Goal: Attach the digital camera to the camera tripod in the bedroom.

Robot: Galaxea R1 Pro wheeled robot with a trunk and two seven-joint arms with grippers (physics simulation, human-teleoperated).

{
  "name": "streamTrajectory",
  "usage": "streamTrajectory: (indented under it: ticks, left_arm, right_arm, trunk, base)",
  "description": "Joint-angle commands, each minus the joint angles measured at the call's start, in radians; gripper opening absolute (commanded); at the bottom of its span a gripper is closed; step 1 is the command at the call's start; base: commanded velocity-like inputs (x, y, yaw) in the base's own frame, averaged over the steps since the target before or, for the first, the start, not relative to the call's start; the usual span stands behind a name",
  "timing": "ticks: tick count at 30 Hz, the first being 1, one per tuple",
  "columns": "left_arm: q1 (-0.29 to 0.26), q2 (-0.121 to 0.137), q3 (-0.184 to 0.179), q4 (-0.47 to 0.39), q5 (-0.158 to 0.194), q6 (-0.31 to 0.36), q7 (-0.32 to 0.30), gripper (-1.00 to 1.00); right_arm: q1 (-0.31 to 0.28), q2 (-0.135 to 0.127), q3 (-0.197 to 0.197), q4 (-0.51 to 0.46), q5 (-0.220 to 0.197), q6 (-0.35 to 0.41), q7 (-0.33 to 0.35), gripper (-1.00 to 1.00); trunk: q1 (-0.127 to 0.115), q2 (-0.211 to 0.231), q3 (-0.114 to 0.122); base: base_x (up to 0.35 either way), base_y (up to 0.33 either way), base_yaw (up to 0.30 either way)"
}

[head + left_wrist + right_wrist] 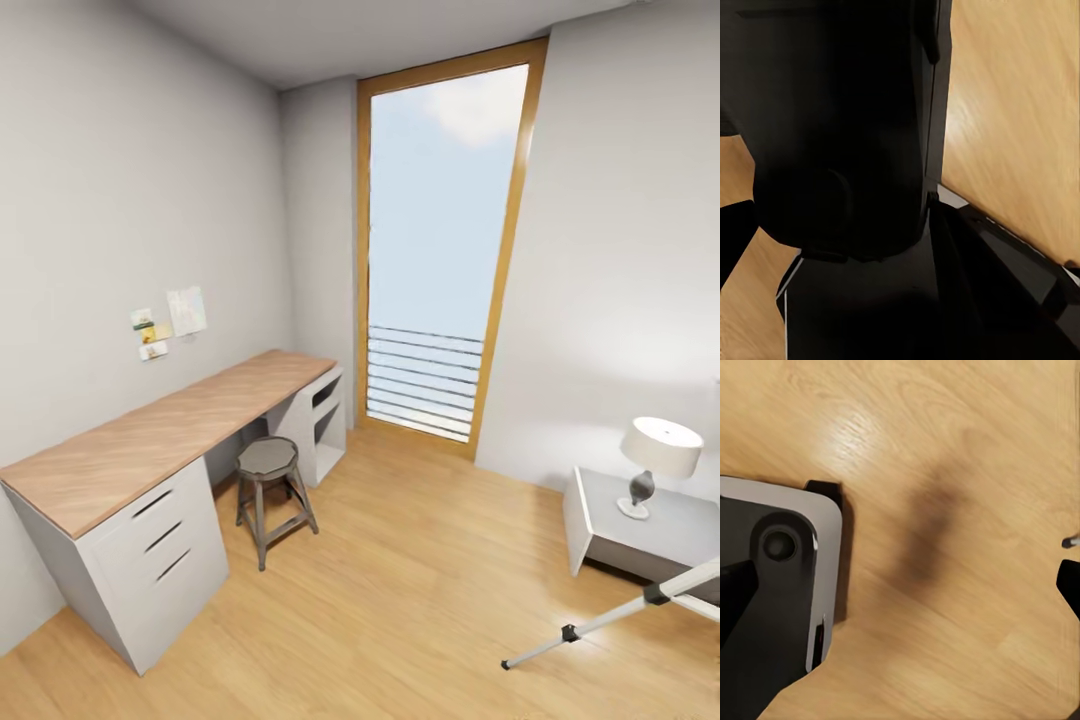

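At four o'clock in the head view, a silver-white leg of the camera tripod point(610, 622) slants across the light wood floor point(400, 600), its black foot touching the boards. Just beyond it stands a grey nightstand point(600, 520) bearing a white-shaded lamp point(658, 455). At nine o'clock a long wood-topped table point(170, 430) lines the wall, a round stool point(268, 485) beside it; the tall wood-framed window point(440, 250) sits at twelve. The right end effector is spread; whether the left one is spread or pressed together, I cannot tell.

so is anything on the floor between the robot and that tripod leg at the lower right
Nothing visible does. The camera tripod leg reaches onto bare wood floor. The stool and desk stand off to the left, the nightstand with its lamp behind it.
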Motion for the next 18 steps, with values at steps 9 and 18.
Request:
streamTrajectory:
  ticks: [9,18]
  left_arm:
    - [0.000,0.000,-0.009,0.000,0.006,0.000,0.005,-1.00]
    - [0.000,0.000,-0.009,0.001,0.005,0.000,0.004,-1.00]
  right_arm:
    - [0.002,0.002,-0.013,0.003,0.008,-0.033,0.000,1.00]
    - [0.006,0.003,-0.014,0.003,0.008,-0.041,0.000,1.00]
  trunk:
    - [0.000,-0.001,0.003]
    - [0.000,-0.001,0.006]
  base:
    - [0.000,0.000,-0.256]
    - [0.000,0.000,-0.289]
